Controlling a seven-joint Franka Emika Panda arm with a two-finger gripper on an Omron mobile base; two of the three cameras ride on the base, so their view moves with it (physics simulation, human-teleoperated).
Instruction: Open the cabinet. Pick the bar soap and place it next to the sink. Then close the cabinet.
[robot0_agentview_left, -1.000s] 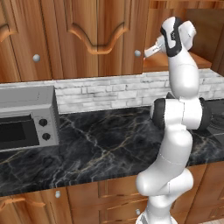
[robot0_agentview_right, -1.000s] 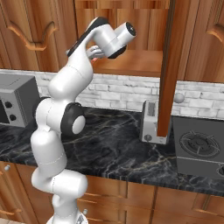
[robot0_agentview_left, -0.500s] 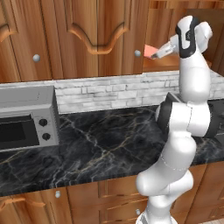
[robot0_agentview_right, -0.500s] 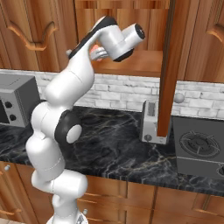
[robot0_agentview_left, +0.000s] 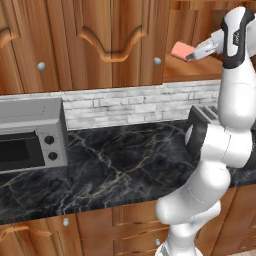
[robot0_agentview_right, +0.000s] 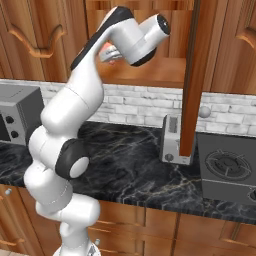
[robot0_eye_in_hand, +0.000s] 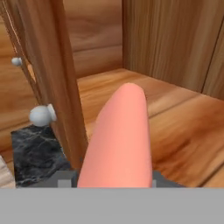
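Gripping the bar soap (robot0_agentview_left: 183, 49) (salmon-pink) between its fingers, the gripper (robot0_agentview_left: 192, 54) holds it above the open cabinet's (robot0_eye_in_hand: 175, 39) shelf.

Light was even and soft, no glare, faint shadows; past the gripper (robot0_eye_in_hand: 114, 183) the soap (robot0_eye_in_hand: 118, 140) looked sharp, close up.

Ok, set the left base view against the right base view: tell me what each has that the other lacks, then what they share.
Left base view alone: a second closed arched cabinet door left of the opening. Right base view alone: the open cabinet door seen edge-on and a grey stovetop. Both: the gripper holding the pink bar soap up by the cabinet shelf, the grey microwave, the toaster and the black marble counter.
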